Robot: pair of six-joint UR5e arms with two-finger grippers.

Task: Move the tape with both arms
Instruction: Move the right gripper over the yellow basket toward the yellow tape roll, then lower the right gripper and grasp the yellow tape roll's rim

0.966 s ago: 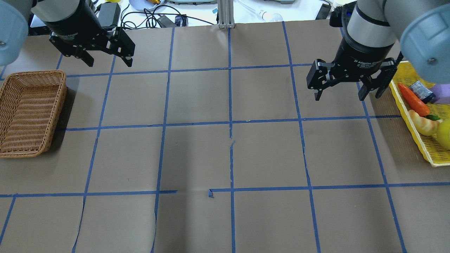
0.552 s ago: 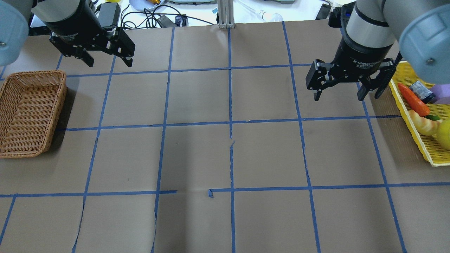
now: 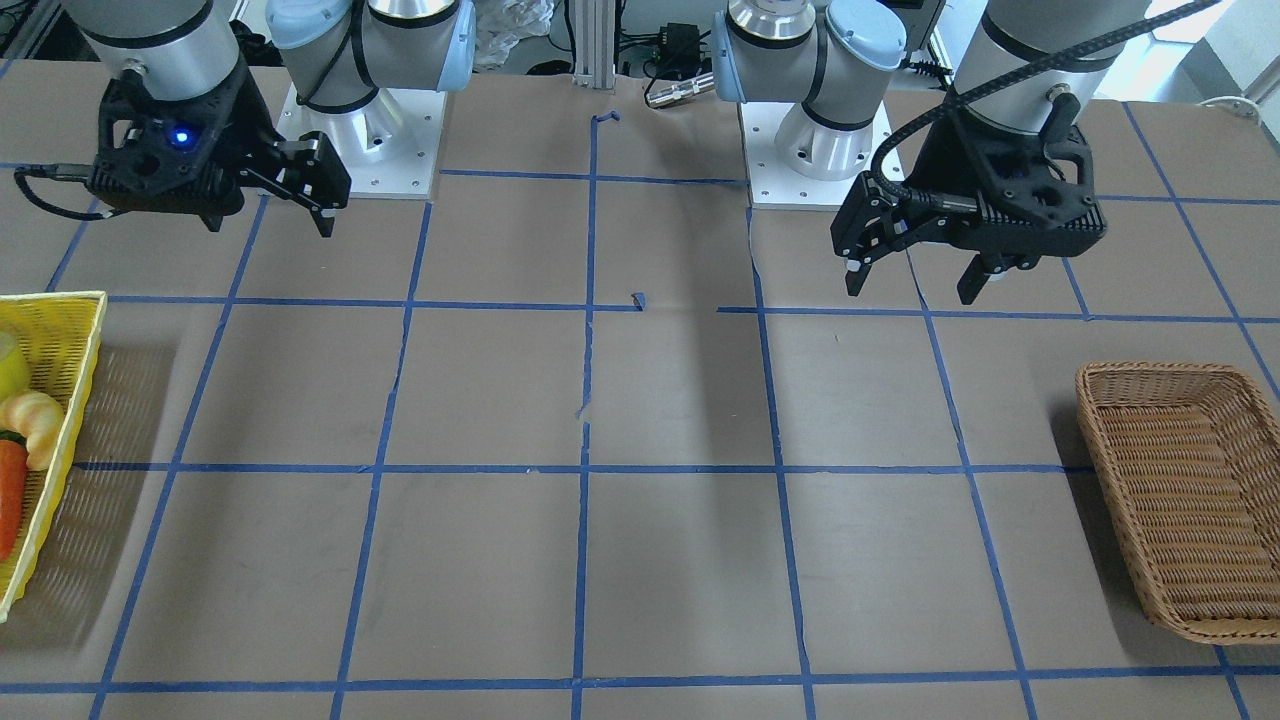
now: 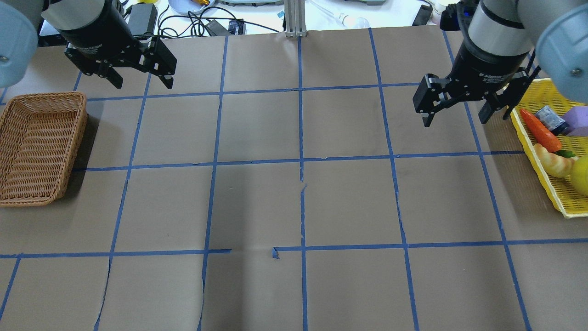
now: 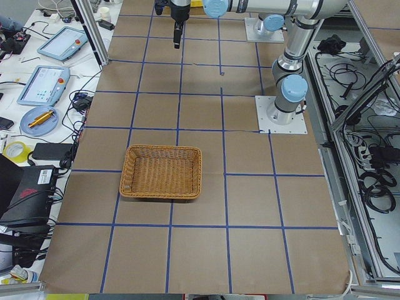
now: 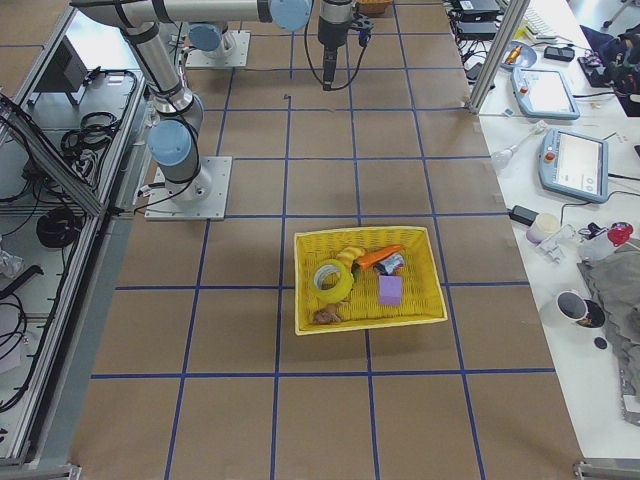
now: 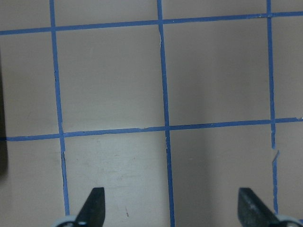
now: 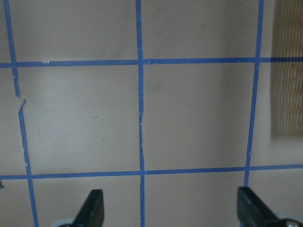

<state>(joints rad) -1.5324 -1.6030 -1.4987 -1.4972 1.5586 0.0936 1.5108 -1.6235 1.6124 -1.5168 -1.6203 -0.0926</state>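
The tape (image 6: pixel 333 280), a yellow roll with a white core, lies in the yellow tray (image 6: pixel 370 322); only its edge shows at the right border of the overhead view (image 4: pixel 580 174). My right gripper (image 4: pixel 455 120) hangs open and empty above the table, just left of the tray and apart from the tape. It also shows in the front view (image 3: pixel 268 225) and the right wrist view (image 8: pixel 170 205). My left gripper (image 4: pixel 143 82) is open and empty over the far left of the table (image 3: pixel 910 292), and its fingertips frame bare paper in the left wrist view (image 7: pixel 173 205).
A wicker basket (image 4: pixel 41 147) stands at the table's left edge (image 3: pixel 1180 500). The tray (image 4: pixel 542 177) also holds a carrot (image 4: pixel 541 131), a purple block (image 6: pixel 389 290) and a croissant-like toy (image 4: pixel 551 162). Brown paper with a blue tape grid covers the table. Cables and devices lie beyond the far edge.
My right gripper has moved away from the robot and to the right, closer to the yellow tray, still open. The left arm has not moved.
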